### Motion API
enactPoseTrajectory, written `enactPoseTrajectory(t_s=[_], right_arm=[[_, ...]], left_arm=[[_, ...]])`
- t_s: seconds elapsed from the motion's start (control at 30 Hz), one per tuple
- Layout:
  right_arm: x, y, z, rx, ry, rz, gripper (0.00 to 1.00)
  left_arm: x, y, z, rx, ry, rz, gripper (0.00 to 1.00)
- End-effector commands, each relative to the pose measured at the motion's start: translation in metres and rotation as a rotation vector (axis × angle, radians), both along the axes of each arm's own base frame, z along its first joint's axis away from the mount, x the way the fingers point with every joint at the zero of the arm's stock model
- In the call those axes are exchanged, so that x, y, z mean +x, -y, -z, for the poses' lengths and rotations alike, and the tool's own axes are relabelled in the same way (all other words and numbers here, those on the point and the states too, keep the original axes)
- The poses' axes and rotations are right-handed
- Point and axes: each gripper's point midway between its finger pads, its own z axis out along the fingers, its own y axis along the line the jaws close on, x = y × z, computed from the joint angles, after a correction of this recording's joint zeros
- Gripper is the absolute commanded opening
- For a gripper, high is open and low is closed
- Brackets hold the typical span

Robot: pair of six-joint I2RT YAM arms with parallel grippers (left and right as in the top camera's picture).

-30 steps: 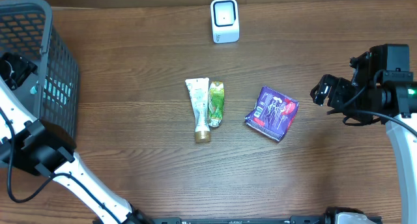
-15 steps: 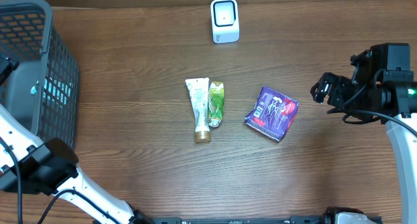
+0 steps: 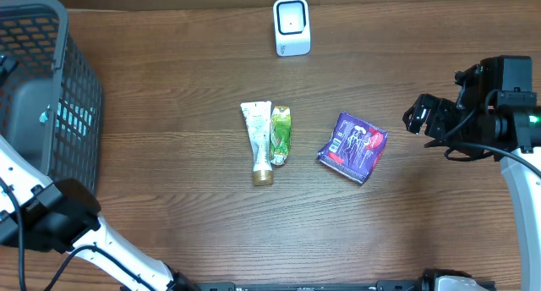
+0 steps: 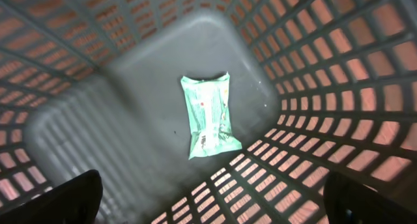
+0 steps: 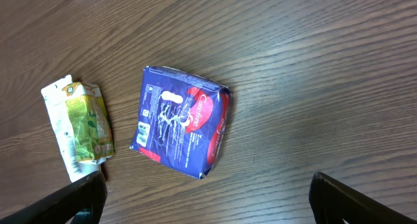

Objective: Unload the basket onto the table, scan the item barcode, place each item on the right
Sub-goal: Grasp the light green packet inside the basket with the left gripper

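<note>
Pincers both stand wide open and hold nothing. We see the left pincer hanging over the grey mesh basket. A mint-green packet lies flat on the basket floor straight ahead of it, clear of both fingers, print too small to read. The right pincer hovers above the tabletop. The purple packet lies flat just ahead, nearer the finger at the wrist view's lower left; white script on its red band looks like "Carefree", and the fine print at one end is unreadable. Past that finger, the white tube and green sachet lie side by side, touching, labels unreadable. The white scanner stands well apart from both pincers.
</note>
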Motion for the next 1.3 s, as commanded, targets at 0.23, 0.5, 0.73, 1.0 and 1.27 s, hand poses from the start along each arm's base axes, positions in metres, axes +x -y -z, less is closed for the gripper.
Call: enactPoseTrajectory(t_s=[0.23,0.5,0.73,1.0,1.27], right_arm=[[0.000,-0.001,-0.003,0.005,0.008,-0.007,1.00],[-0.004,-0.004,-0.002,0.027,-0.012,-0.012,1.00],[-0.007,-0.008,-0.001,0.044,-0.023,-0.019,1.00],[-0.010,-0.008,0.000,0.045,-0.033,-0.018,1.00],[-0.010,-0.008,0.000,0.046,-0.035,-0.019,1.00]], left_arm=[[0.020,-0.002,0.120,-0.215,-0.181,-0.049,1.00],[0.030,0.007,0.190,-0.301,-0.294,-0.027,0.97],[0.045,0.015,0.224,-0.314,-0.323,0.004,0.96],[0.048,0.017,0.242,-0.302,-0.349,0.009,0.95],[0.039,0.024,0.284,-0.330,-0.399,0.010,0.89]])
